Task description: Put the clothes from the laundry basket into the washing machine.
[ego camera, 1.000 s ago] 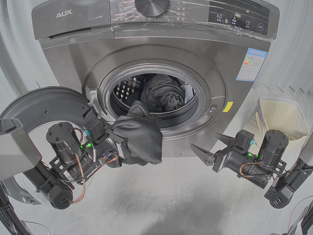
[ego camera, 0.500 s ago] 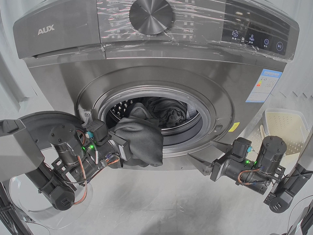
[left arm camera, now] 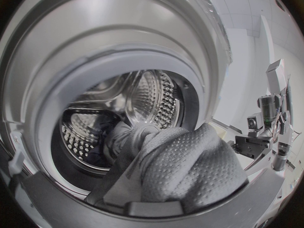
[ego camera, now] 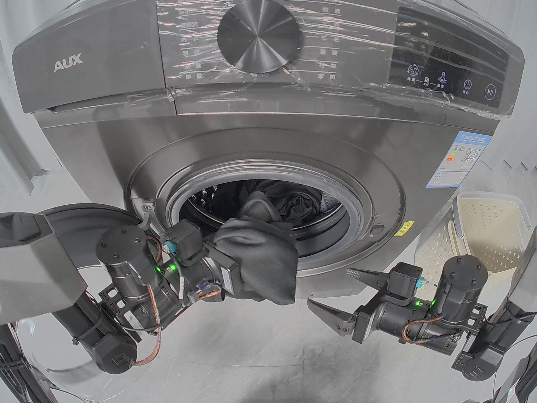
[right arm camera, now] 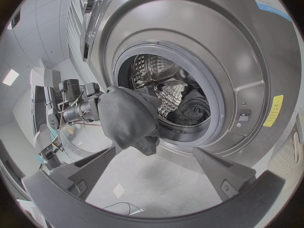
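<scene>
A dark garment (ego camera: 268, 256) is held bunched in the left pincer (ego camera: 232, 272) at the mouth of the washing machine (ego camera: 358, 158). It is judged soft, light and floppy, best gripped at a gathered fold. The right pincer (ego camera: 330, 289) is spread wide and empty beside the laundry basket (ego camera: 492, 225).

A test room set up as a laundry corner, probably a lab rather than a home.
A grey washing machine (ego camera: 268, 141) at 12 o'clock has plastic film (ego camera: 313, 40) over its control panel. Pale curtains (ego camera: 22, 158) hang at 9 and 3 o'clock, and a cream laundry basket (ego camera: 492, 225) sits at 4 o'clock on the bare grey floor (ego camera: 268, 354). Panelled ceiling tiles (right arm camera: 41, 32) show overhead.
</scene>
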Available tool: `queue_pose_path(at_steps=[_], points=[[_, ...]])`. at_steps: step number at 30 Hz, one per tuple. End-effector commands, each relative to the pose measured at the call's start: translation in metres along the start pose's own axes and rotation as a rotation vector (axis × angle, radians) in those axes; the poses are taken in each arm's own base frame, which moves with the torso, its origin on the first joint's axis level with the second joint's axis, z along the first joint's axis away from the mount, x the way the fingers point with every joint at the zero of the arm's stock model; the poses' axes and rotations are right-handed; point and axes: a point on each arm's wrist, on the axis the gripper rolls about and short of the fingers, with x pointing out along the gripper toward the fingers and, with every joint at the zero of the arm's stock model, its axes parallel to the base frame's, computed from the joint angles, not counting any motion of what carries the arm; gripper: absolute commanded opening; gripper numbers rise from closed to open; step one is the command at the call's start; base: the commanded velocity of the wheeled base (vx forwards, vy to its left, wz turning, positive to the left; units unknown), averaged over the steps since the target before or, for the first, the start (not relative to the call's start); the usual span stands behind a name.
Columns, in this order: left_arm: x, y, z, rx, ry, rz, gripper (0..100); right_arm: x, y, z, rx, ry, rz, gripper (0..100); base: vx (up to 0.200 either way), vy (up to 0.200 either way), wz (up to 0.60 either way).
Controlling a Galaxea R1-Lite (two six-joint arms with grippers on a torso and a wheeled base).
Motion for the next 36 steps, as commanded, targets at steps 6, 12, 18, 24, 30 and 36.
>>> queue_pose_path(at_steps=[6, 12, 18, 24, 30, 36], points=[[0.024, -0.008, -0.032, -0.045, 0.068, -0.071, 0, -0.004, 0.007, 0.000, -0.003, 0.002, 0.026, 100, 0.000, 0.000, 0.00], [0.065, -0.004, -0.049, -0.108, 0.025, -0.051, 0, -0.005, 0.005, 0.002, -0.004, -0.004, 0.018, 100, 0.000, 0.000, 0.00], [0.102, 0.001, -0.051, -0.109, -0.064, -0.003, 0, -0.007, 0.005, -0.001, -0.005, 0.008, 0.016, 100, 0.000, 0.000, 0.00], [0.126, 0.005, -0.052, -0.106, -0.104, 0.003, 0, -0.009, 0.005, -0.007, -0.002, 0.040, 0.014, 100, 0.000, 0.000, 0.00], [0.152, 0.017, -0.055, -0.105, -0.128, 0.040, 0, -0.009, 0.006, -0.008, -0.003, 0.044, 0.017, 100, 0.000, 0.000, 0.00], [0.176, 0.034, -0.048, -0.101, -0.178, 0.121, 0, -0.009, 0.006, -0.009, -0.003, 0.049, 0.019, 100, 0.000, 0.000, 0.00]])
